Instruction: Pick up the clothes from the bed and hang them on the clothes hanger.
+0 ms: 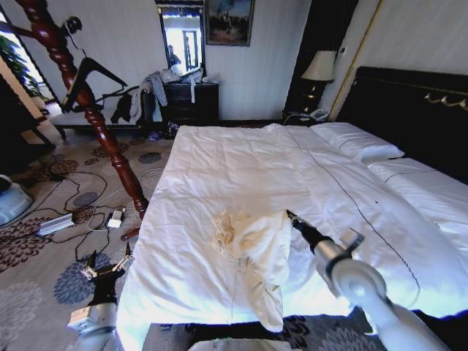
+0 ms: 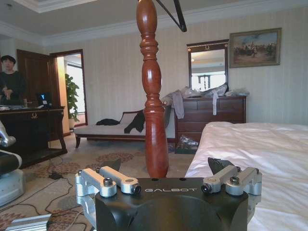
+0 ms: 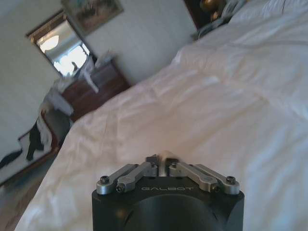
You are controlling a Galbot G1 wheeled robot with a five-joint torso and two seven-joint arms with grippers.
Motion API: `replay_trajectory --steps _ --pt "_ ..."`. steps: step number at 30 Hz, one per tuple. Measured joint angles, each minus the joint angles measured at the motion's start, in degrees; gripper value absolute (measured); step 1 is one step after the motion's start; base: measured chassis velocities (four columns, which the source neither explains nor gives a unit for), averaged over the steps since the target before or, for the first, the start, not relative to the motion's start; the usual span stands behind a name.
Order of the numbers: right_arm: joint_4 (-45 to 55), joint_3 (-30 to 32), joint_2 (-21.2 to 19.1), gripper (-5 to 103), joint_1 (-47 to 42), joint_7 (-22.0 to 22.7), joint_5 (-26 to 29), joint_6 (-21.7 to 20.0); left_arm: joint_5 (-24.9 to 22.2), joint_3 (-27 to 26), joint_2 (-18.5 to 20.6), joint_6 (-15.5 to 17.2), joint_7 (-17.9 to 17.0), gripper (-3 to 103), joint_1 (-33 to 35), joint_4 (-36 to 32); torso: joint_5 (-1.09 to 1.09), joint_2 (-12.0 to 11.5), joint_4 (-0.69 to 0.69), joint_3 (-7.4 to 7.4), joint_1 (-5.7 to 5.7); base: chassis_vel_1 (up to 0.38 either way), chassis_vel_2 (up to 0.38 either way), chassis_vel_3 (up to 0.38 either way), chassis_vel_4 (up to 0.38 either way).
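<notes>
The reddish-brown turned wooden pole [image 1: 88, 102] stands beside the bed [image 1: 241, 168], carrying the black clothes hanger [image 1: 91, 73]. The cream garment [image 1: 252, 252] hangs bunched over the white quilt, pinched in the closed right gripper [image 1: 290, 216]. The left gripper [image 1: 106, 269] waits spread wide above patterned carpet strewn with cables [image 1: 80, 212].

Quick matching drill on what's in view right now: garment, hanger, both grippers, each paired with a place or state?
Things:
1. pale cream-yellow thin garment
2. black broad-shouldered hanger
3. left gripper
4. right gripper

Places or states:
A. low beside the bed, jaws open
B. on the reddish-brown wooden pole
C. shut on cloth
D. bunched, draping over the white quilt's near edge

Pairs: 1-D, 2-B, 3-A, 4-C
</notes>
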Motion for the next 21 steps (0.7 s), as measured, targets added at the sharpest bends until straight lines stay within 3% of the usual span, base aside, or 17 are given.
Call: replay_trajectory --steps 1,3,4,5,8,9,13,16,18,19,21 --pt "-1.2 -0.4 0.3 12 1.4 -0.2 -0.5 0.2 0.1 0.0 -0.1 0.0 0.0 100 -0.1 0.1 -0.01 0.0 0.0 0.0 0.0 0.0 0.0 0.0 0.0" --pt "-2.8 -0.9 0.8 12 3.1 -0.5 -2.0 0.6 0.3 0.1 -0.2 0.0 -0.1 100 -0.2 0.2 -0.01 0.0 0.0 0.0 0.0 0.0 0.0 0.0 0.0" --pt "-5.2 -1.8 1.5 22 4.7 -1.1 -5.4 1.2 0.5 0.1 -0.3 0.0 -0.1 100 -0.4 0.5 -0.02 0.0 0.01 0.0 0.0 0.0 0.0 0.0 0.0" --pt "-6.5 -2.3 1.7 22 4.8 -0.9 -7.7 0.8 0.7 0.2 -0.4 0.1 -0.2 100 -0.5 0.7 -0.02 0.0 0.0 0.0 0.0 0.0 0.0 0.0 0.0" --pt "-7.3 -3.2 1.9 33 3.9 2.1 -8.2 -1.5 1.1 0.4 -0.5 0.1 -0.3 100 -0.6 1.0 -0.02 0.0 -0.03 0.0 0.0 0.0 0.0 0.0 0.0" --pt "-7.3 -3.8 2.3 38 2.9 6.1 -6.9 -3.6 1.3 0.5 -0.6 0.1 -0.3 100 -0.7 1.1 0.0 0.0 -0.05 0.0 0.0 0.0 0.0 0.0 0.0" --pt "-7.5 -3.5 3.5 50 2.2 12.8 -4.2 -5.3 1.4 0.6 -0.7 0.2 -0.3 100 -0.7 1.1 -0.01 0.0 -0.04 0.0 -0.01 0.0 0.0 0.0 0.0" --pt "-6.4 -2.2 4.7 66 2.9 21.8 3.0 -5.2 1.3 0.6 -0.5 0.2 -0.3 100 -0.7 1.1 -0.01 0.0 -0.01 0.0 0.0 0.0 0.0 0.0 0.0" --pt "-5.5 -1.7 4.8 66 2.6 23.5 4.8 -5.0 1.3 0.6 -0.5 0.2 -0.4 100 -0.7 1.1 -0.01 0.0 0.0 0.0 0.0 0.0 0.0 0.0 0.0" --pt "-2.9 -0.7 4.8 77 0.6 25.0 7.0 -4.5 1.2 0.6 -0.5 0.2 -0.4 100 -0.6 1.1 -0.02 0.0 0.01 0.0 0.0 0.0 0.0 0.0 0.0" --pt "1.3 0.2 4.5 82 -3.0 25.5 8.7 -3.9 1.1 0.6 -0.4 0.2 -0.4 100 -0.6 1.1 -0.01 0.0 -0.03 -0.01 0.0 0.0 0.0 0.0 0.0"
